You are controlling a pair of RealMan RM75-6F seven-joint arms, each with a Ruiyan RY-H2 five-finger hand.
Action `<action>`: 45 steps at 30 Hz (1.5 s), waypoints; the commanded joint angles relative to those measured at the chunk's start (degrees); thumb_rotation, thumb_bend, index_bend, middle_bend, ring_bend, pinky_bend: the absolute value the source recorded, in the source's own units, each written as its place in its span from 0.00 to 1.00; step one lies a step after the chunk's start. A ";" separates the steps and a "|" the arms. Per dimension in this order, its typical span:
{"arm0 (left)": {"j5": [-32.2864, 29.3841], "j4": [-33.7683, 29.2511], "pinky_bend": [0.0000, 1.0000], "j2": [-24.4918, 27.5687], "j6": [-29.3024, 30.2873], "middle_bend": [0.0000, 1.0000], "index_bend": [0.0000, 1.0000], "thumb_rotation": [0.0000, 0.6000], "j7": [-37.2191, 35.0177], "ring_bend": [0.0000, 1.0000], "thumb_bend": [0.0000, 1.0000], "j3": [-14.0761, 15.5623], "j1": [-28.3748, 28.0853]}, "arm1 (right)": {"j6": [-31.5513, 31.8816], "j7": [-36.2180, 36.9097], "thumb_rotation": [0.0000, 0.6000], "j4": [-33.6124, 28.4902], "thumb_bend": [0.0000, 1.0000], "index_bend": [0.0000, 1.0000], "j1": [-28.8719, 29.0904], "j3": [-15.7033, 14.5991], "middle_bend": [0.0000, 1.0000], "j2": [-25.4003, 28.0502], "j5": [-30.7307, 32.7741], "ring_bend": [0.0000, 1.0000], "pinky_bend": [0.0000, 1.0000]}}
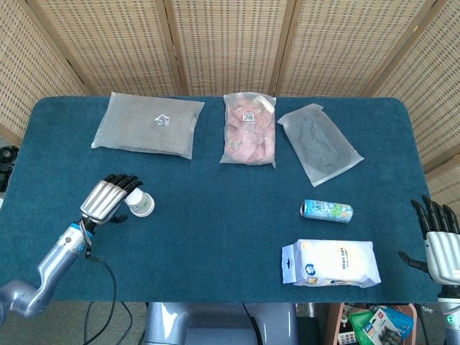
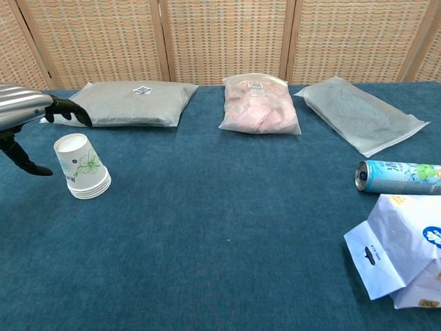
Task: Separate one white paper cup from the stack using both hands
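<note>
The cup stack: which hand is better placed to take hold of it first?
The left hand. It hovers open right beside the cup stack, not gripping yet. The right hand hangs beyond the table's far right edge.

Your left hand [image 1: 108,200] is hovering just beside the stack of cups [image 1: 139,202], on its left, fingers spread and reaching over the top cup's rim, gripping nothing. Your right hand [image 1: 440,241] is waiting far from the stack, off the table's right edge, fingers apart and pointing forward.
</note>
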 commanded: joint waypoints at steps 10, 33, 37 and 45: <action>-1.97 4.24 0.44 -2.96 0.23 0.37 0.36 1.00 1.37 0.36 0.11 0.01 -1.33 | -0.31 0.28 1.00 0.15 0.00 0.00 0.05 0.15 0.00 0.06 0.51 0.00 0.00; -5.89 -0.47 0.55 -1.66 3.23 0.51 0.52 1.00 -14.20 0.48 0.19 -3.42 -1.23 | -0.64 0.39 1.00 -0.04 0.00 0.00 0.10 -0.07 0.00 0.15 0.42 0.00 0.00; -8.98 -6.03 0.55 1.30 0.89 0.51 0.52 1.00 -27.52 0.48 0.19 -6.26 -1.27 | -0.41 0.93 1.00 -0.55 0.00 0.00 0.32 -0.30 0.00 -0.03 -0.82 0.00 0.00; -17.51 -15.31 0.55 6.03 -7.66 0.51 0.52 1.00 -43.66 0.48 0.19 -12.74 -3.93 | 3.55 7.77 1.00 4.73 0.00 0.11 3.15 1.76 0.04 -1.54 -7.77 0.00 0.00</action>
